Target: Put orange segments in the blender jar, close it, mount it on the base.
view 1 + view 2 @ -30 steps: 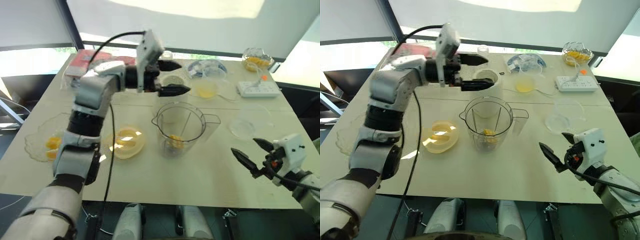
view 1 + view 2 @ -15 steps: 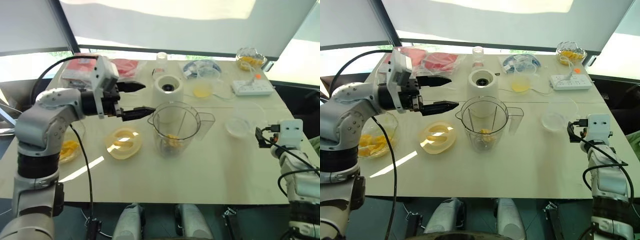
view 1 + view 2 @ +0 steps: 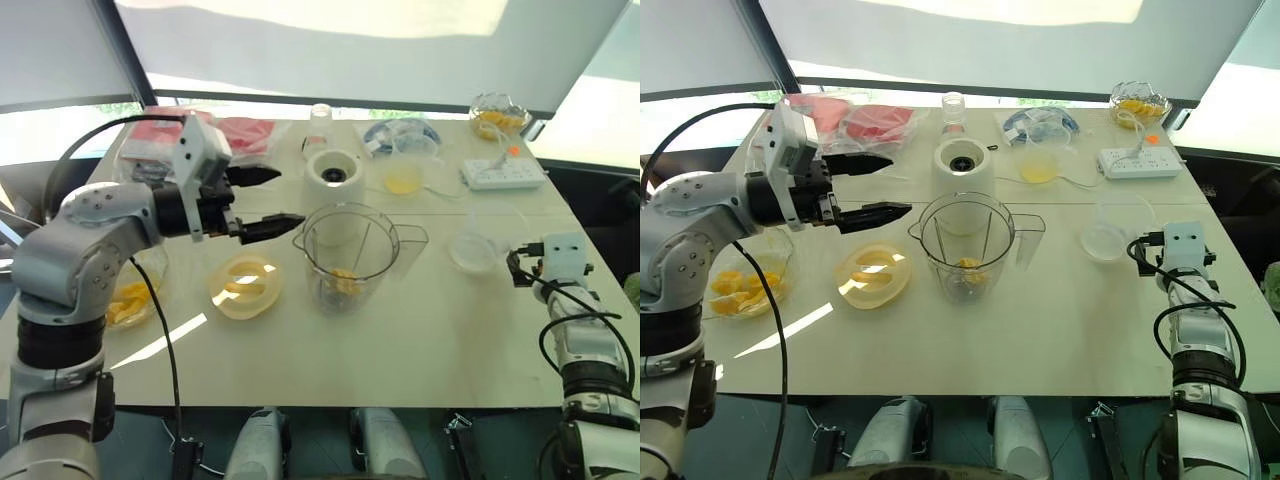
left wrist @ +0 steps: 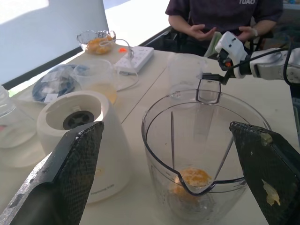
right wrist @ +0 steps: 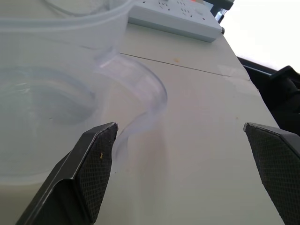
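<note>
Uncovered blender jar [image 3: 965, 240] standing mid-table, with orange segments [image 3: 966, 268] seen at its bottom.
The left gripper [image 3: 898, 185] is held spread wide and empty, just left of the jar's rim. The right gripper [image 5: 180, 125] is spread wide beside a clear dish [image 3: 1106, 241] on the right. The white base [image 3: 962, 165] is set just beyond the jar; a yellow lid [image 3: 873, 276] is laid left of the jar.

Head stereo pair looking down over table [image 3: 430, 340], left wrist close on blender jar [image 4: 206, 145], right wrist low along it
</note>
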Robot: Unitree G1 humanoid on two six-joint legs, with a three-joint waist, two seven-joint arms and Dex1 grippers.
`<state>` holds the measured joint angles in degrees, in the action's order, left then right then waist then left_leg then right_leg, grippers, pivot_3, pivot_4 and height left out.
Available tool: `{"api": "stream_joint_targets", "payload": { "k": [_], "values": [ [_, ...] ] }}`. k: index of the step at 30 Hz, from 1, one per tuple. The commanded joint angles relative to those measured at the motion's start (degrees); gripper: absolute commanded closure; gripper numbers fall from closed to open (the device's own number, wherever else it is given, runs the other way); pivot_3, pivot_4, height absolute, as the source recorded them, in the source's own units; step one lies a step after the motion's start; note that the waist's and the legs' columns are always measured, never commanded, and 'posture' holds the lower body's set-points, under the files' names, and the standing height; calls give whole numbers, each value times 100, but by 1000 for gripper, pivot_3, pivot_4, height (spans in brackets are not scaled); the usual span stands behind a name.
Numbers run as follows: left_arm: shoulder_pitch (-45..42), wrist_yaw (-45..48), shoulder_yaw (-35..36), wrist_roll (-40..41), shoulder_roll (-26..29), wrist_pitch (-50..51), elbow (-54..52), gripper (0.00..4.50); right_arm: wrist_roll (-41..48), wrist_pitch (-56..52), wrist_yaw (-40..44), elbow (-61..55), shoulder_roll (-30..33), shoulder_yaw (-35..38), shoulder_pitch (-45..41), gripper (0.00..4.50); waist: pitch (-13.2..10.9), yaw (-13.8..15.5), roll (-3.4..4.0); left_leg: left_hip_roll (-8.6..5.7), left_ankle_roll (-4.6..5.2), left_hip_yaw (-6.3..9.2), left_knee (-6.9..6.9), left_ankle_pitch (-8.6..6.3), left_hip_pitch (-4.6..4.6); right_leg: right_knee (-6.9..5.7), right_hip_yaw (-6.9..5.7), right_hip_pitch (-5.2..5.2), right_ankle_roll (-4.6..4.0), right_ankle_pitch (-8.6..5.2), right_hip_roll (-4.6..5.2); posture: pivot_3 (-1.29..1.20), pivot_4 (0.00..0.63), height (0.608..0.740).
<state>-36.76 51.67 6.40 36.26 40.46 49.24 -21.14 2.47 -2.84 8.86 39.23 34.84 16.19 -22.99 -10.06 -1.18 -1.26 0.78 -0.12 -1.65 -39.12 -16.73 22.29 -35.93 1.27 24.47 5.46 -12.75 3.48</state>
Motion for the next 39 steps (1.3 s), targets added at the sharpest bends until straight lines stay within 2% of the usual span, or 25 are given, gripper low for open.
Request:
{"api": "stream_joint_targets", "payload": {
  "k": [1,4,7,14,18,25,30,39],
  "values": [
    [2,9,88,186,158,19,-231,27,15,392,8,374,114,61,-315,0,0,-2,0,0,0,0,0,0,0,0,0,0,0,0,0,0,150,740],
    [65,69,51,234,280,30,-260,27,34,700,62,750,111,48,-528,0,0,-11,0,0,0,-1,0,0,-1,0,2,0,-1,-1,0,0,150,740],
    [115,65,10,238,368,4,-253,0,-18,922,85,1042,120,-18,-740,879,-1,-22,1,0,0,-1,1,0,-1,1,2,0,-1,0,0,0,150,740],
    [284,46,1,284,551,48,-288,0,-88,1108,-21,1217,120,-139,-881,4421,-2,-41,2,0,0,-1,1,0,-1,2,3,-1,0,0,0,0,150,740],
    [460,-14,5,191,597,-21,-270,0,-228,1164,-49,918,163,-299,-832,4469,2,40,-3,-1,0,3,0,0,-9,6,1,-15,-1,-1,3,0,150,740],
    [451,-81,164,418,642,52,-234,0,-257,802,197,-679,614,-295,-1087,4469,-14,21,21,-8,0,-4,-3,0,2,14,12,-7,0,-1,12,0,150,740],
    [372,17,76,346,664,-88,-32,0,371,-474,826,-2155,791,-177,-1783,4469,-39,-88,58,-5,0,-6,3,0,9,4,14,12,14,7,4,0,150,740],
    [155,111,-153,229,572,-267,223,0,1321,-2524,1085,-3264,629,71,-2558,4469,-45,-91,53,9,1,8,7,0,10,-6,3,14,5,2,-12,0,150,740]
  ]
}}
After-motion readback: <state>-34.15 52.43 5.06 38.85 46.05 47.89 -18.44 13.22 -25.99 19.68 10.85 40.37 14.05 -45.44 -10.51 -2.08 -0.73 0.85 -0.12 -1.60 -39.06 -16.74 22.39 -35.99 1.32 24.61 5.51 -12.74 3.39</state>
